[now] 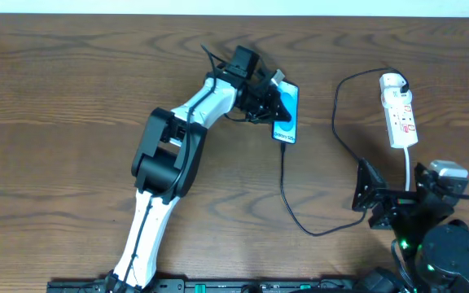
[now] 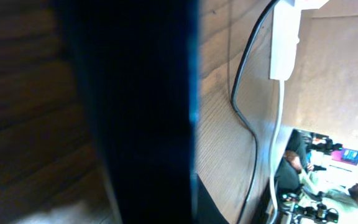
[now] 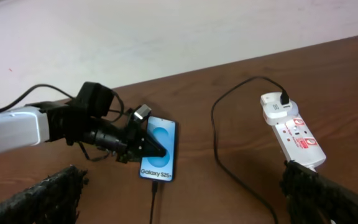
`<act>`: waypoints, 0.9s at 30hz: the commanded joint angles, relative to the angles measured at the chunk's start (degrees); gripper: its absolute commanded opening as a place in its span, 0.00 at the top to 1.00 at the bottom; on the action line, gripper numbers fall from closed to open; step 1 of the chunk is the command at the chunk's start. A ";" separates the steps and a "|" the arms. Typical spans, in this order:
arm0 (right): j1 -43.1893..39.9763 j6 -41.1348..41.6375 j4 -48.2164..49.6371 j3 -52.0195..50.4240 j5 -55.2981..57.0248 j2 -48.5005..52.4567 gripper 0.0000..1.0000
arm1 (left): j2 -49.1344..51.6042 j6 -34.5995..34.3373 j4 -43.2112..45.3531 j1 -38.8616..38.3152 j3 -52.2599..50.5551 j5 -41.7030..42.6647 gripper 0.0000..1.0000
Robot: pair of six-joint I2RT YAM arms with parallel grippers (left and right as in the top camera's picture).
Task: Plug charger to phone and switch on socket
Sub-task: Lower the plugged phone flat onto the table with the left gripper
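The phone [image 1: 288, 115] is held just above the wooden table with its blue screen up; it also shows in the right wrist view [image 3: 160, 149]. My left gripper [image 1: 272, 103] is closed on the phone's left edge, with one finger over the screen. The phone's dark edge [image 2: 142, 112] fills the left wrist view. The charger [image 1: 286, 183], a thin black cable, runs from the phone's bottom edge in a loop to the socket [image 1: 401, 114]. Its tip [image 3: 155, 187] sits at the phone's port. My right gripper [image 1: 370, 199] is open and empty, below the socket.
The socket's white cord [image 1: 407, 159] runs down toward the right arm's base [image 1: 450, 252]. The left arm [image 1: 169, 155] lies diagonally across the table's left half. A white wall stands behind the table's far edge [image 3: 229, 59].
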 commanded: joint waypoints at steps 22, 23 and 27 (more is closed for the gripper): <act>-0.44 1.86 0.24 0.22 -2.86 5.51 0.01 | -0.22 -8.50 -1.77 -2.99 0.09 -8.96 0.78; -0.44 1.86 0.20 0.22 -2.86 5.51 0.01 | -0.20 -8.50 -2.12 -3.10 0.09 -9.55 0.78; -0.44 1.88 0.20 0.22 -2.86 5.51 0.01 | -0.22 -8.50 -4.98 -3.21 0.09 -13.86 0.77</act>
